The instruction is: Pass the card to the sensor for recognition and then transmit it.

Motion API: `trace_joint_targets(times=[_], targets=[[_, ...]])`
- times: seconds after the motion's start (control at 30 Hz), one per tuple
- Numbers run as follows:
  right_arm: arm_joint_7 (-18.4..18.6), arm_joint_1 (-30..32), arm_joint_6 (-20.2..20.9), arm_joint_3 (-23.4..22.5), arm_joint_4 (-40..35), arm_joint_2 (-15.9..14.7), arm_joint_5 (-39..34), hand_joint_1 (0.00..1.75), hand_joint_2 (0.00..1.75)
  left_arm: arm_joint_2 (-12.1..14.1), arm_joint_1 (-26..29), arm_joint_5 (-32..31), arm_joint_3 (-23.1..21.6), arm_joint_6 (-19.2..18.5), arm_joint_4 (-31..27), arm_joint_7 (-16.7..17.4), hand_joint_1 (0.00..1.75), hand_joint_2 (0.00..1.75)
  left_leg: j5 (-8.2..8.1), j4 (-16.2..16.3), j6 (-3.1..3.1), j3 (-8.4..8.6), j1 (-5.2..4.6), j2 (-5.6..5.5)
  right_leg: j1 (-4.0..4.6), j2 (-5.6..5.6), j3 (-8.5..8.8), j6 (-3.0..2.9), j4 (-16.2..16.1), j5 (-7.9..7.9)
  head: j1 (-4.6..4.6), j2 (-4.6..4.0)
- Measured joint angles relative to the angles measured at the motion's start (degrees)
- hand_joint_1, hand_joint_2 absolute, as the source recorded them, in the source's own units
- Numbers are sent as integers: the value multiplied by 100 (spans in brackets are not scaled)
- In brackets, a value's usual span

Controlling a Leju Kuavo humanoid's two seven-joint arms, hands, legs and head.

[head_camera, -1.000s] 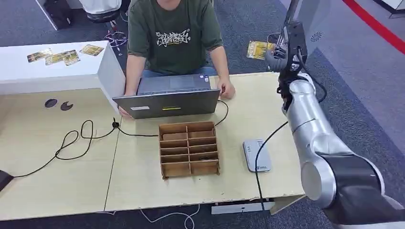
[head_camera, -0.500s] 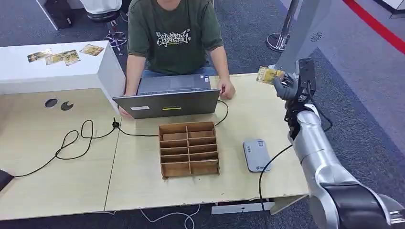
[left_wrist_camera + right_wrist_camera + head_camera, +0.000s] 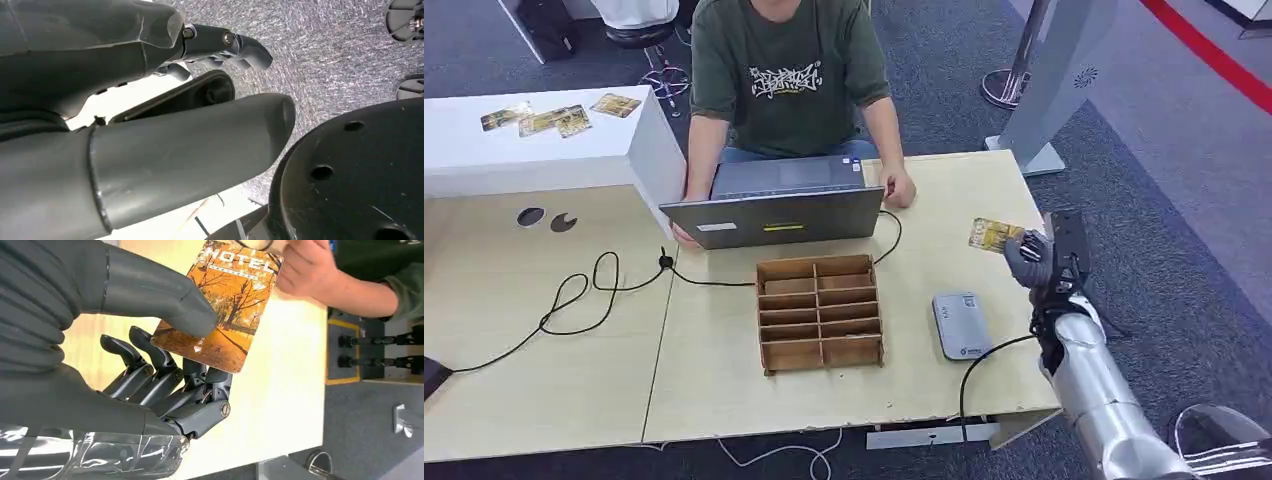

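My right hand (image 3: 1030, 256) holds an orange hotel card (image 3: 993, 235) above the table's right side, pinched between thumb and fingers. The right wrist view shows the thumb pressing on the card (image 3: 223, 310), which carries an autumn-tree picture. The grey card sensor (image 3: 961, 325) lies flat on the table, nearer me and to the left of the card, with a black cable running past it. My left hand (image 3: 215, 45) hangs beside the body, its fingers curled with nothing in them.
A wooden divided box (image 3: 819, 311) stands mid-table. A person sits behind an open laptop (image 3: 774, 205), one hand (image 3: 900, 188) resting on the table. A black cable (image 3: 584, 295) loops across the left side. Several cards (image 3: 544, 118) lie on a white counter.
My right arm has come down and back towards me, bringing the card from high over the far right floor to just above the table near the sensor.
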Motion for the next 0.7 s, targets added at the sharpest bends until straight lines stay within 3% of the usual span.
trace_joint_targets(times=[0.27,0.7], targets=[[13,763,-66,-2,-541,-2,-9,175,175,-68,4,22,114,0,68,-39,0,0,0,0,0,-1,0,2,0,1,0,0,0,-1,-2,0],[88,1089,-184,-4,-875,-9,81,175,175,-112,9,44,203,0,127,-46,0,0,0,0,0,1,-1,1,0,-1,1,0,0,0,-2,0]])
